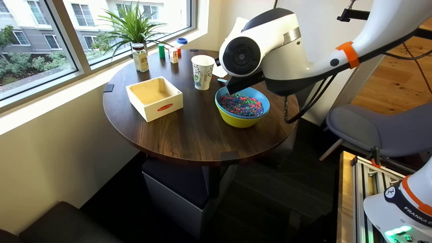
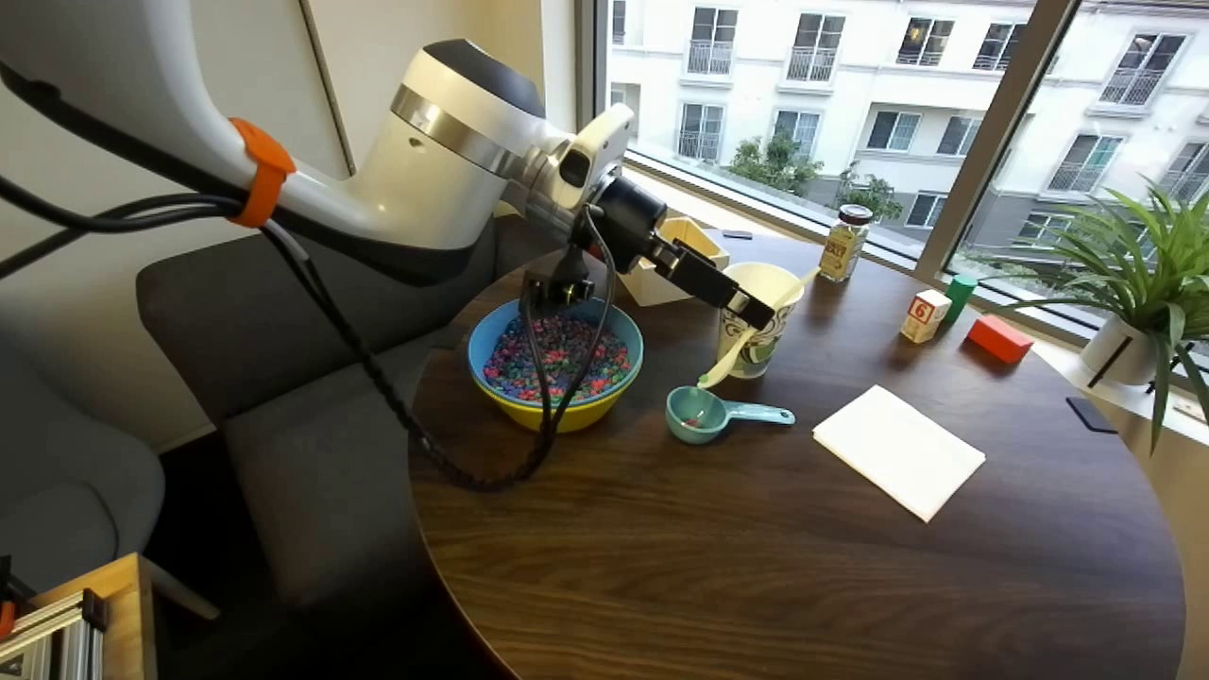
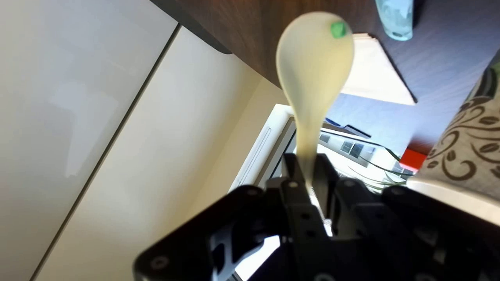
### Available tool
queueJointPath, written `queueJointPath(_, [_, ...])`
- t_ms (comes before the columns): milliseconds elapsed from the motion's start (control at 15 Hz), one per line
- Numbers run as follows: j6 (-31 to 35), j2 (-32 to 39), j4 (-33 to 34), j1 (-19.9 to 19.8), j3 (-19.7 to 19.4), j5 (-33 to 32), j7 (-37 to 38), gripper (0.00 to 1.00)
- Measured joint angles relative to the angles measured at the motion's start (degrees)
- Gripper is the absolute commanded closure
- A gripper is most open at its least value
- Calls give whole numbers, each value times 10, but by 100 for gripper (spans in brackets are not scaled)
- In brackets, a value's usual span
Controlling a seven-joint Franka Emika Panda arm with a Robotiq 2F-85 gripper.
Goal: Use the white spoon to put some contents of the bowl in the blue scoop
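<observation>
Gripping one white spoon [image 2: 729, 359] in an exterior view, your gripper [image 2: 754, 310] is clamped on the handle; the spoon slants, its head lowermost by the rim of one blue scoop [image 2: 704, 435], and you cannot tell whether the two touch. A few reddish pieces [image 2: 692, 423] lie in the scoop. You also count one flat white sheet [image 2: 897, 451], one red block [image 2: 998, 338] and one block marked 6 [image 2: 926, 314] on the round table [image 2: 803, 567].

In an exterior view, your arm [image 1: 243, 57] hides most of the gripper. You count one yellow-green bowl [image 1: 240, 122] with a blue inside, its contents [image 1: 243, 105] a heap of tiny multicoloured pieces, plus one wooden tray [image 1: 152, 113], one patterned paper cup [image 1: 202, 76] and one jar [image 1: 140, 61] near one leafy plant [image 1: 133, 28].

In the wrist view, two fingers [image 3: 324, 171] pinch the spoon from both sides. One green piece [image 3: 338, 29] sits on its head, with the end of the scoop's handle [image 3: 396, 19] at the top edge and the cup at right.
</observation>
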Motion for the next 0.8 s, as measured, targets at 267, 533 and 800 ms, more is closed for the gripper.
queueJointPath(267, [-9,0,-7,0,2,-23,12,97])
queueJointPath(533, [-15,0,-8,0,5,-37,17,97])
queueJointPath(800, [-13,-2,-8,-1,7,-27,18,97])
